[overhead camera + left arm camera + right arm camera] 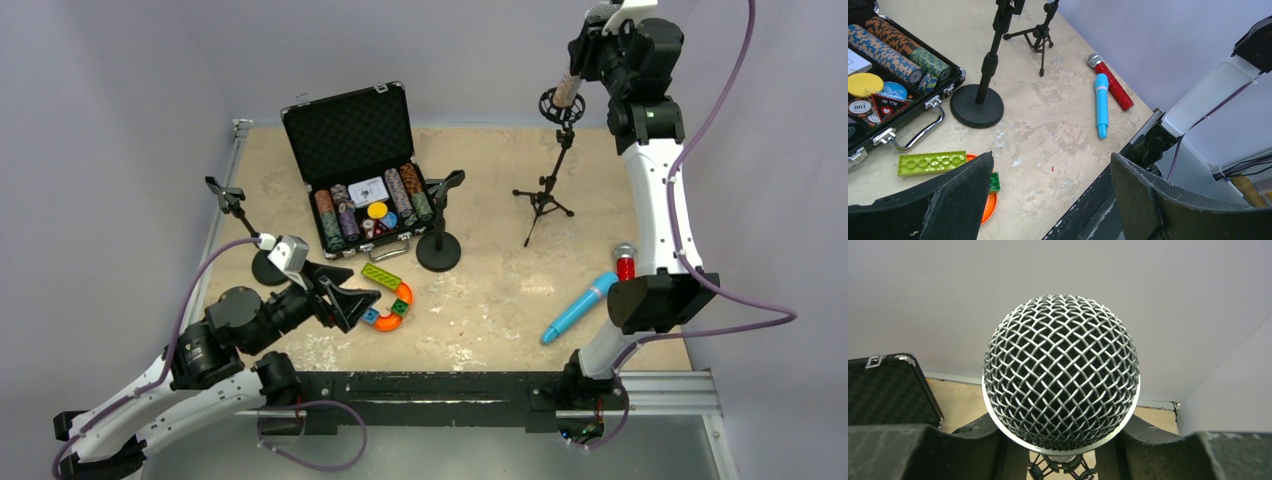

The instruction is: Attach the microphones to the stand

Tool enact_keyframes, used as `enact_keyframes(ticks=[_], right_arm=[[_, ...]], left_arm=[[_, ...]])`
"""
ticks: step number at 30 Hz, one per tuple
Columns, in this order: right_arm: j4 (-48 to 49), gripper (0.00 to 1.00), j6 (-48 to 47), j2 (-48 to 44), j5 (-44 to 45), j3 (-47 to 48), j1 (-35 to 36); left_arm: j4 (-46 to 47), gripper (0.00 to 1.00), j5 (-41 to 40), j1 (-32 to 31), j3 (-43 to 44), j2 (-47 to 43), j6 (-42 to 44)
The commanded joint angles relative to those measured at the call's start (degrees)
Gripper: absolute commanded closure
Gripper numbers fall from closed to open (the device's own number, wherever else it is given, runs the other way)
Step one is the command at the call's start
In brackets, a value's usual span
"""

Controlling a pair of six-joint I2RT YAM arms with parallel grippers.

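Right gripper [588, 52] clenched on silver-pink microphone [567, 90], far right, lower end at tripod stand [545, 190] ring. Left gripper [338, 297] released, near left. Scuffed beige desk [500, 290]. Left wrist: red microphone [1111, 85] and blue microphone [1101, 102] lie side by side near the desk's right edge, pale wall [1158, 40] beyond. Right wrist: mesh head [1060, 372] fills the view.

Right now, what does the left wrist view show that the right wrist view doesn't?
Left wrist only: the red microphone and light-blue microphone lying side by side, the round-base stand, the poker chips and the green brick.

Right wrist only: the silver-pink microphone, its mesh head filling the frame, held in the right pincer.

Both: the black case and the table.
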Motion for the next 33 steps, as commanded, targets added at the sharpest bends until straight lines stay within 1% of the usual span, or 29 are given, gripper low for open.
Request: enact_keyframes(ticks=[1, 9, 16, 25, 29, 32, 33], right_arm=[[-15.12, 1.00, -2.04, 3.71, -0.07, 1.93, 0.71], [-22.56, 1.00, -4.75, 9.40, 0.35, 8.46, 1.06], [-22.07, 1.00, -4.55, 9.45, -0.23, 5.16, 1.13], [-20.82, 1.00, -2.03, 2.62, -3.85, 1.94, 1.02], [-18.75, 1.00, -1.29, -0.34, -4.98, 0.19, 1.01], [-17.35, 1.00, -0.48, -2.93, -6.78, -0.80, 1.01], [-16.98, 1.00, -0.28, -3.75, -7.06, -0.74, 1.01]], left_arm=[[1.87, 0.10, 0.72, 0.14, -0.06, -0.79, -0.55], [2.03, 0.10, 1.04, 0.14, -0.06, -0.60, -0.49], [1.86, 0.10, 1.50, 0.14, -0.07, -0.59, -0.26], [3.64, 0.10, 3.27, 0.14, 0.07, 1.04, 0.55], [5.50, 0.10, 5.70, 0.14, 0.35, 2.19, 1.37], [6.98, 0.10, 9.12, 0.14, 2.59, 5.93, 2.64], [7.05, 0.10, 10.59, 0.14, 4.17, 9.11, 3.61]])
